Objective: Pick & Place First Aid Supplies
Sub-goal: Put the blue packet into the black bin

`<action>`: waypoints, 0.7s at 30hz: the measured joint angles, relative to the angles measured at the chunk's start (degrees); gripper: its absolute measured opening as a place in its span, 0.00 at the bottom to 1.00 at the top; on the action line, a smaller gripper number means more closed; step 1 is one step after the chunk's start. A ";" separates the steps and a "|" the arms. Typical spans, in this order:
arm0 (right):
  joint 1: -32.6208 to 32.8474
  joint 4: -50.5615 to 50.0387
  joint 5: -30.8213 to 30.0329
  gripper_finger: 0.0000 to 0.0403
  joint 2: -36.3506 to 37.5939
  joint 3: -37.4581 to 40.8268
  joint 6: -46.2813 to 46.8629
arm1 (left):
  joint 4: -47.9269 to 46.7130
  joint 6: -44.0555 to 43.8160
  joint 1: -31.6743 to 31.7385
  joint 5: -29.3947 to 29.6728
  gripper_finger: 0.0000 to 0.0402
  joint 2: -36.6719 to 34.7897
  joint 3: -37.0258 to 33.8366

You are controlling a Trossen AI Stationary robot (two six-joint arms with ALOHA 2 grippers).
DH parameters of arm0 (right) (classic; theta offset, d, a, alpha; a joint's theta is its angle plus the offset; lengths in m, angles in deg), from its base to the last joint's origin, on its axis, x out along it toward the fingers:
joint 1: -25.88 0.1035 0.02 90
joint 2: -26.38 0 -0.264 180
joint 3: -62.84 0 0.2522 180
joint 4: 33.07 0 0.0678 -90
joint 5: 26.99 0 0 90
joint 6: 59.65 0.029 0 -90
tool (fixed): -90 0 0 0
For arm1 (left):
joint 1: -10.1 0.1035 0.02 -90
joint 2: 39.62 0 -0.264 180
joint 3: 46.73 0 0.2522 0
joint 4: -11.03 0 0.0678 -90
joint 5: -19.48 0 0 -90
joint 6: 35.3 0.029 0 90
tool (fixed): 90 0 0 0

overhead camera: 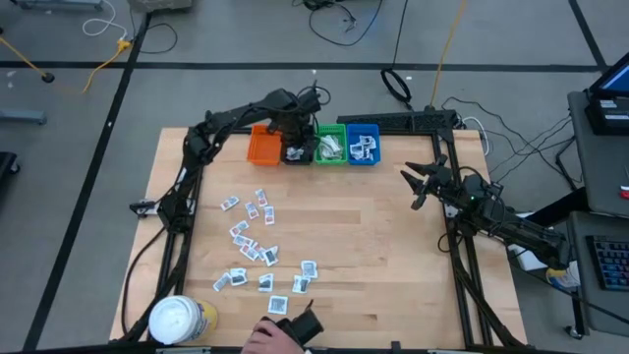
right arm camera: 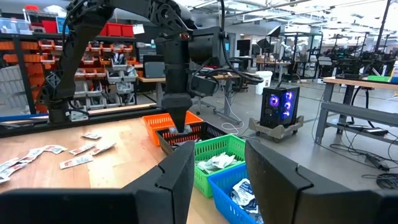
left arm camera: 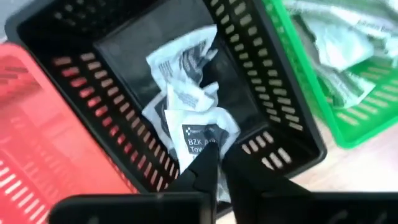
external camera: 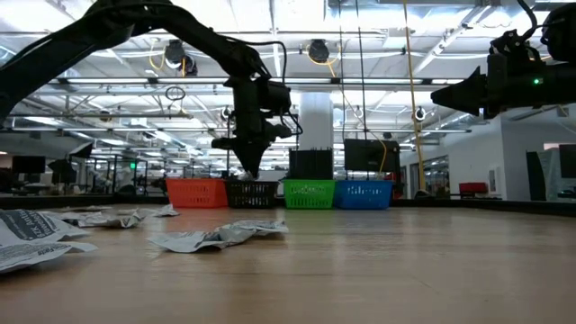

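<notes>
Left end effector [left arm camera: 214,171]: over black bin [left arm camera: 93,37], narrow, tips at a white sachet [left arm camera: 202,134]; grip unclear.
Right end effector [overhead camera: 421,183]: wide, empty, right of worktop [overhead camera: 383,246].

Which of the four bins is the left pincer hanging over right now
The black bin, second in the row, between the orange bin and the green bin. The left pincer hangs over it, above white sachets inside.

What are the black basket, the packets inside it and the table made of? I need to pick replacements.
The black basket looks like moulded plastic with a slight sheen and rows of slotted holes in its walls. The packets seem to be thin paper or foil-paper; they crumple and carry print. The table appears to be pale wood, with plank lines showing.
</notes>
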 joint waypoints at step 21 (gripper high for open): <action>-0.01 0.00 0.01 0.35 0.00 0.00 0.00 | -3.80 8.09 0.50 -4.22 0.46 -3.55 0.00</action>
